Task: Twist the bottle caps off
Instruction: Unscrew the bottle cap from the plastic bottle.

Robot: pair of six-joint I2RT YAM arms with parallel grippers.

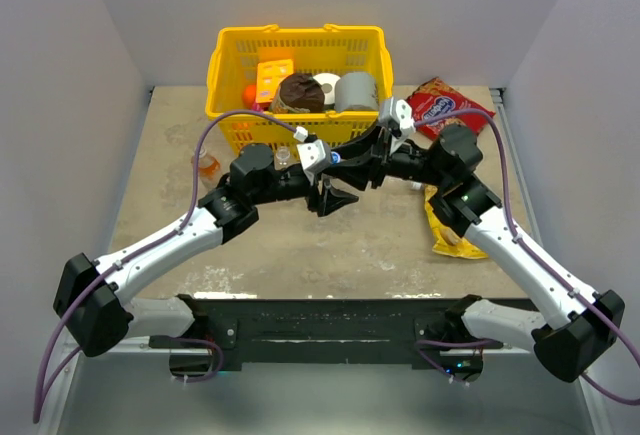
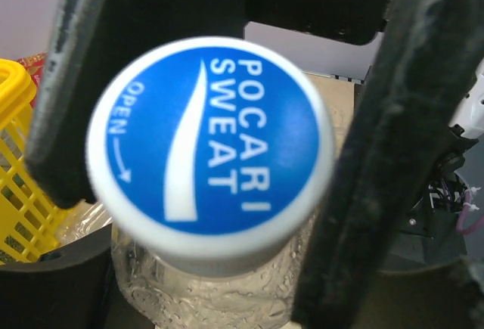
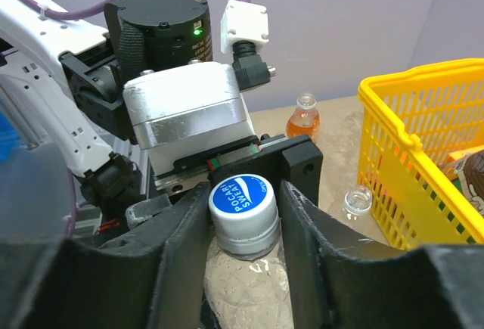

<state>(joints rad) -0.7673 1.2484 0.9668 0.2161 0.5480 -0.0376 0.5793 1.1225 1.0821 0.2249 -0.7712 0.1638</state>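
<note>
Blue-and-white up close: pinched cap (image 3: 243, 212) between right fingers (image 3: 306, 246), pressed on its sides. Read POCARI SWEAT and OPEN on its blue face. Found it screwed on crinkled clear bottle (image 3: 242, 295), just in front of left wrist's silver block (image 3: 185, 106). Saw left fingers (image 1: 336, 200) gripping bottle, just below cap. Saw orange bottle (image 3: 305, 117) and second clear bottle (image 3: 355, 202) standing on bench (image 1: 300, 245) beside yellow basket (image 3: 423, 140), well apart from cap.
</note>
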